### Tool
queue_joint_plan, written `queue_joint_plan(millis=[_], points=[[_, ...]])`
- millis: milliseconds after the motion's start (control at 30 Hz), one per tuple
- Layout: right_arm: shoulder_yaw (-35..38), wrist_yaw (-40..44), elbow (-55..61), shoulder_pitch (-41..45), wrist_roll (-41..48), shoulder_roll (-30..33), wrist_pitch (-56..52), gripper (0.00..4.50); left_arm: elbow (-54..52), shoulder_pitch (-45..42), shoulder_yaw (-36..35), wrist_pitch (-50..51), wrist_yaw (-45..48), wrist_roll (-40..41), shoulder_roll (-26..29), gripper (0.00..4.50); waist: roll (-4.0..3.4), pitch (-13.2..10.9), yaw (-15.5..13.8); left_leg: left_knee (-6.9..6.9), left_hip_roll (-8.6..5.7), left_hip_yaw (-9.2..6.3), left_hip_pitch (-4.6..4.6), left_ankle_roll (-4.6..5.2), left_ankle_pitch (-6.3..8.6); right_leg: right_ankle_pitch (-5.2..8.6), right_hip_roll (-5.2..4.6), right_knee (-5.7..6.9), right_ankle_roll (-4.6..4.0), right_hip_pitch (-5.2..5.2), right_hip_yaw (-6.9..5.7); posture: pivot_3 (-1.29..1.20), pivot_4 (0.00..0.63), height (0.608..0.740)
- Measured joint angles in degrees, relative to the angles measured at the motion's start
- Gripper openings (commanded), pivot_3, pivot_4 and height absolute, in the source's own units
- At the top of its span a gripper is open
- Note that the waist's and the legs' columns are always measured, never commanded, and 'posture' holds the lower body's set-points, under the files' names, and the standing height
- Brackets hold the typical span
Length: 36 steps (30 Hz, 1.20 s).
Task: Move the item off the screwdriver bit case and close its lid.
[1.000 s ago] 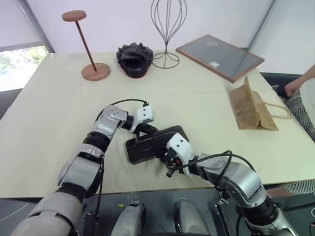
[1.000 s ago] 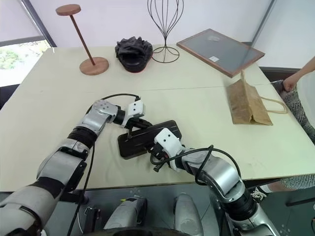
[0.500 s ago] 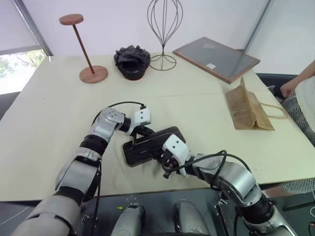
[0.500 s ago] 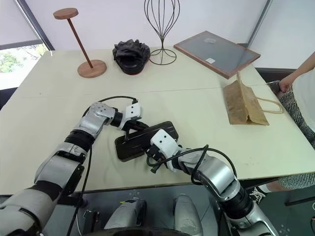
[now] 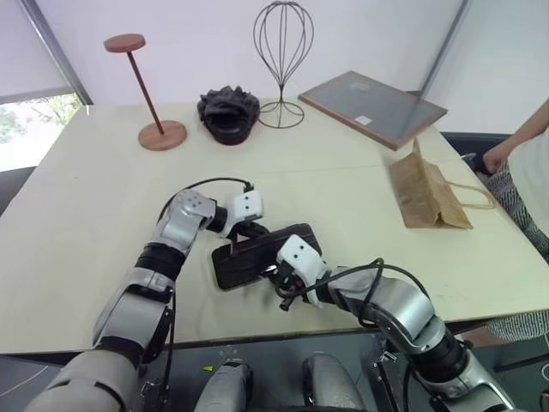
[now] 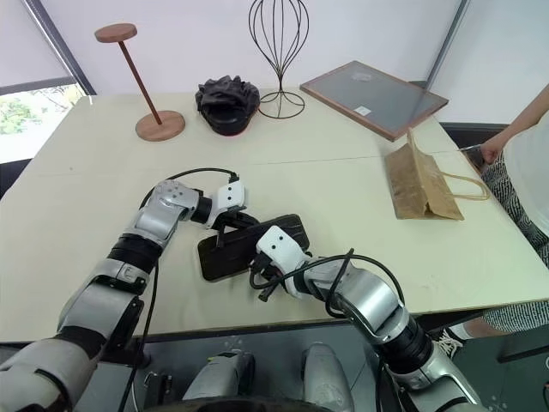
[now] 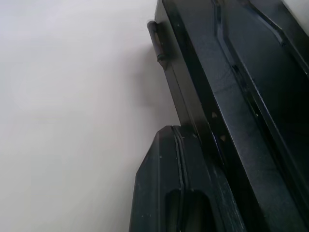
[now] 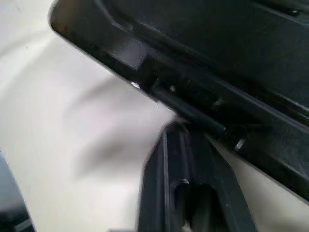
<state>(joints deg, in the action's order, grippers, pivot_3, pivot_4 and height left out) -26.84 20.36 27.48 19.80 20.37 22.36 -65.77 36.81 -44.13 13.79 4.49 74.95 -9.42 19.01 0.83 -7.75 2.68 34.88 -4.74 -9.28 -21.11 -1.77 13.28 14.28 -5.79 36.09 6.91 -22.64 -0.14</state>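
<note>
Closing stage: kraft paper bag (image 5: pixel 429 192) already set well apart from screwdriver bit case (image 5: pixel 257 256).
Lid (image 6: pixel 244 245) seen down; latching unconfirmed. Left gripper clenched empty against case edge; right gripper grip undeterminable.

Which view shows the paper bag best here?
The right eye view: the paper bag lies whole on the table, clear of the case. The left eye view shows it the same. The wrist views look at the case.

The screwdriver bit case (image 5: pixel 262 255) looks glossy dark plastic with moulded ridges, the bag (image 5: pixel 427 193) by the table's right edge creased matt kraft paper, the table (image 5: pixel 94 197) smooth, matt cream.
</note>
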Motion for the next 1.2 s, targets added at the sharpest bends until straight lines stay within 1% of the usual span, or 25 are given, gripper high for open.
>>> queue_joint_plan(millis=[133, 267, 433, 500, 567, 633, 767, 833, 867, 933, 1000, 1033, 1100, 1200], points=[[-1.09, 0.0, -0.26, 0.86, 0.0, -0.04, 0.0, 0.03, -1.08, 1.01, 0.0, -0.51, -0.08, -0.83, 0.82, 0.0, 0.0, 0.0, 0.01, 0.0, 0.35, 0.04, 0.07, -0.06, 0.17, -0.01, 0.28, 0.0, -0.06, -0.01, 0.0, 0.0, 0.15, 0.734], [-1.68, 0.02, -0.35, 1.28, 0.0, 0.02, 0.0, 0.03, 0.67, 1.0, -0.01, -3.51, -0.56, -2.36, 0.84, 0.0, -0.07, 0.03, -0.1, -0.16, 0.48, 0.04, 0.19, -0.04, 0.2, 0.06, 0.35, 0.01, -0.23, -0.01, -0.02, 0.0, 0.15, 0.734], [-1.75, 0.03, -0.13, 1.46, 0.01, 1.07, -0.17, 0.03, 9.37, -2.3, -0.01, -10.02, -2.04, -2.65, -0.61, 0.0, -0.48, 0.2, -0.55, -0.16, 0.42, 0.08, 0.22, -0.04, 0.2, 0.07, 0.34, 0.0, -0.24, 0.06, -0.05, 0.0, 0.15, 0.734], [-0.53, 0.05, 0.17, 1.79, 0.13, 1.24, -1.94, 0.03, 13.84, -5.04, -0.03, -11.54, -3.32, -2.55, -2.05, 0.0, -0.57, 0.15, -1.24, -0.03, 0.38, 0.08, 0.15, -0.05, 0.2, 0.1, 0.31, -0.01, -0.29, 0.09, -0.07, 0.0, 0.15, 0.734], [2.17, 0.48, 0.64, 2.85, 1.28, 1.37, -5.12, 0.03, 17.83, -7.31, -1.2, -12.87, -4.77, -1.68, -3.48, 0.0, -0.68, 0.05, -2.2, 0.21, 0.28, 0.0, -0.21, -0.05, 0.2, 0.13, 0.28, -0.01, -0.34, -0.08, -0.1, 0.0, 0.15, 0.734], [4.42, 1.17, 1.61, 3.75, 2.14, 1.47, -6.55, 0.03, 19.7, -8.25, -1.9, -13.62, -6.07, -0.88, -3.55, 0.0, -0.62, -0.03, -2.37, 0.27, 0.19, -0.04, -0.35, -0.05, 0.2, 0.05, 0.24, 0.0, -0.19, -0.16, -0.09, 0.0, 0.15, 0.734], [11.7, 4.44, 6.34, 7.14, 6.35, 2.68, -9.13, 0.03, 21.41, -9.39, -3.64, -14.14, -7.03, 1.19, -2.95, 0.0, -0.6, -0.33, -2.07, 0.2, 0.09, -0.04, -0.57, -0.05, 0.2, 0.03, 0.18, -0.01, -0.14, -0.4, -0.09, 0.0, 0.15, 0.734], [14.55, 7.3, 9.03, 7.55, 9.25, 6.18, -10.56, 0.03, 19.99, -8.93, -4.63, -12.94, -6.49, 2.72, -0.52, 0.0, -0.37, -0.64, -1.82, 0.23, 0.1, -0.08, -1.06, -0.05, 0.19, 0.02, 0.23, 0.03, -0.16, -0.9, -0.11, 0.0, 0.15, 0.734], [16.04, 8.97, 10.17, 6.85, 10.83, 8.68, -11.58, 0.03, 17.89, -7.98, -6.03, -11.18, -6.19, 4.12, 1.59, 0.0, -0.29, -0.79, -1.46, 0.24, 0.12, -0.07, -1.35, -0.06, 0.18, -0.07, 0.25, 0.06, -0.29, -1.22, -0.1, 0.0, 0.15, 0.734], [18.01, 10.78, 10.58, 5.86, 12.34, 11.66, -12.6, 0.03, 13.79, -6.54, -7.74, -8.25, -5.57, 6.07, 4.64, 0.0, -0.28, -1.06, -1.4, 0.25, 0.11, -0.02, -1.51, -0.11, 0.14, -0.19, 0.24, 0.16, -0.5, -1.44, -0.07, 0.0, 0.15, 0.734], [19.36, 12.93, 11.59, 5.97, 13.97, 14.38, -12.52, 0.03, 5.48, -3.87, -9.06, -4.2, -4.79, 8.77, 6.86, 0.0, -0.32, -1.3, -1.66, 0.25, 0.11, -0.02, -1.68, -0.12, 0.14, -0.2, 0.22, 0.16, -0.5, -1.61, -0.06, 0.0, 0.15, 0.734], [19.91, 13.58, 11.83, 6.0, 14.37, 15.33, -12.43, 0.03, 3.01, -3.06, -9.49, -2.71, -4.6, 9.55, 7.44, 0.0, -0.29, -1.33, -1.73, 0.25, 0.11, -0.02, -1.73, -0.12, 0.14, -0.2, 0.22, 0.15, -0.5, -1.64, -0.06, 0.0, 0.15, 0.734], [21.12, 16.1, 12.15, 6.35, 14.95, 19.31, -10.44, 0.03, -9.11, 1.62, -11.23, 4.65, -4.64, 13.09, 9.9, 0.0, -0.3, -1.58, -1.79, 0.31, 0.05, 0.0, -1.9, -0.13, 0.14, -0.2, 0.15, 0.07, -0.5, -1.73, -0.05, 0.0, 0.15, 0.734], [23.5, 19.0, 11.33, 6.66, 14.83, 24.41, -7.27, 0.03, -24.24, 7.76, -14.29, 15.96, -5.51, 18.2, 13.91, 0.0, -0.26, -1.85, -1.73, 0.35, 0.02, 0.04, -1.98, -0.13, 0.14, -0.2, 0.12, 0.04, -0.49, -1.78, -0.03, 0.0, 0.15, 0.734]])
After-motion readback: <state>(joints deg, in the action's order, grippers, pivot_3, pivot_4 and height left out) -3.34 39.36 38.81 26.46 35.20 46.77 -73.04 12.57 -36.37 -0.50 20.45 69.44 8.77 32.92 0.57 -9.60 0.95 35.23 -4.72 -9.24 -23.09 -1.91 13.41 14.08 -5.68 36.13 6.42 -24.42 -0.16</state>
